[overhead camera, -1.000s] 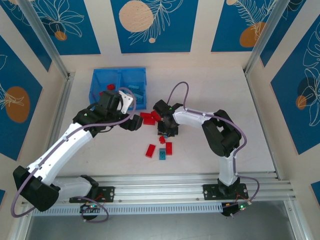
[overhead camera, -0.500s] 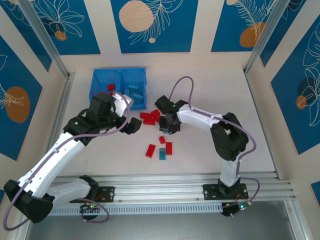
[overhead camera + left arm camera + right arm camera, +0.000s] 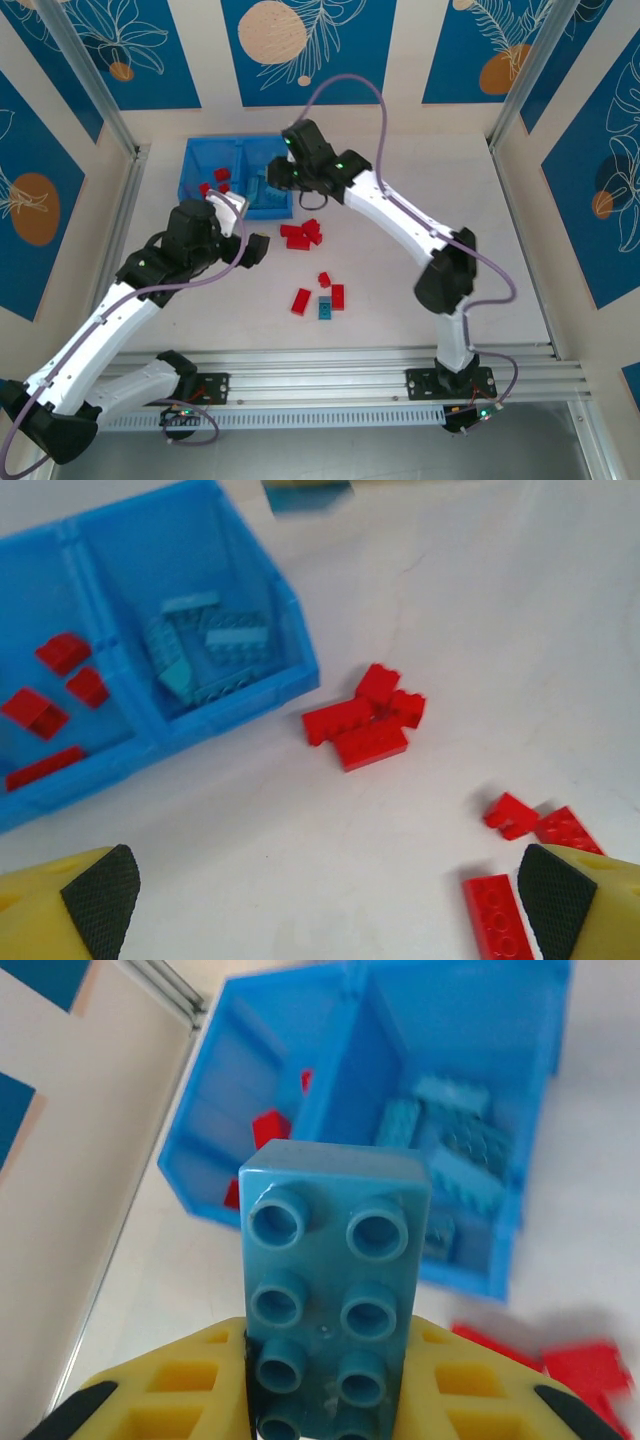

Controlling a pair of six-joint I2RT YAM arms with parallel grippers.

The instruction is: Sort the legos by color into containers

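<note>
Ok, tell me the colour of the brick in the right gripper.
Light blue; the brick in the right gripper shows best in the right wrist view.

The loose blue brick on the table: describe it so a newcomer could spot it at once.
From the blue tray at far left, come toward the near rail, past the red cluster, to a smaller group of bricks. The loose blue brick lies between two red bricks, the one light blue piece among red.

Glossy plastic legos [image 3: 365, 725]; smooth plastic tray [image 3: 230, 716]
</note>
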